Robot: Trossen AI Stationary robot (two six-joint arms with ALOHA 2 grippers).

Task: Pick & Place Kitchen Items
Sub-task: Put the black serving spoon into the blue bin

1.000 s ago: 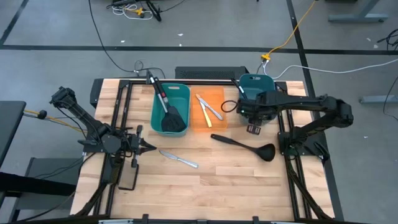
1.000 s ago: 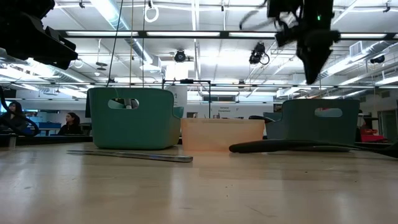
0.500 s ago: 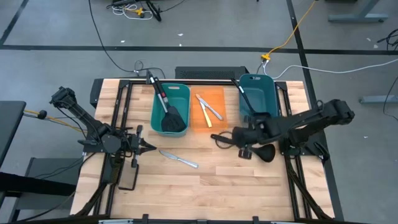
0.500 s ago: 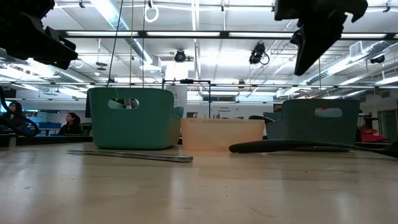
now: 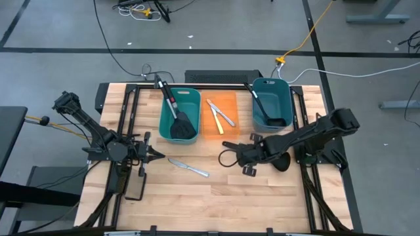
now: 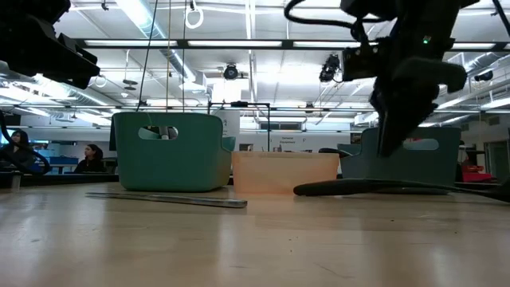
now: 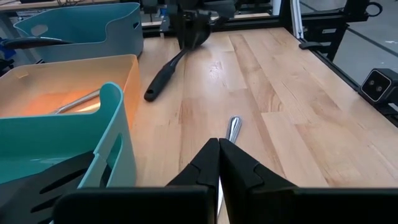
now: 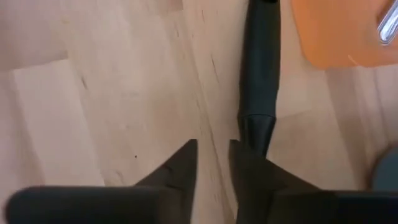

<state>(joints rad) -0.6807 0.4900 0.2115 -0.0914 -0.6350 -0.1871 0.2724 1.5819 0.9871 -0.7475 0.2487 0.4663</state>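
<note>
A long black ladle (image 5: 228, 145) lies flat on the table, its bowl toward the right edge. My right gripper (image 5: 248, 156) hangs above the ladle's handle (image 8: 258, 74), pointing steeply down. Its fingers stand a little apart, and the low view shows their tips (image 6: 386, 147) clear of the ladle (image 6: 366, 187). A silver knife (image 5: 189, 168) lies flat near the middle. My left gripper (image 7: 219, 155) waits shut at the table's left, pointing at that knife (image 7: 232, 127). Black spatulas rest in the left teal bin (image 5: 167, 111), knives in the orange bin (image 5: 230, 128), and a ladle in the right teal bin (image 5: 279, 88).
The three bins stand in a row along the far side. An open black bracket is near the front left. Black frame rails run along the left and right edges. Bare wood lies in front of the ladle and the knife.
My right gripper has come from over the right teal bin toward the near edge and the table's left. It has sunk and tipped more steeply down, and now hangs over the ladle on the table.
</note>
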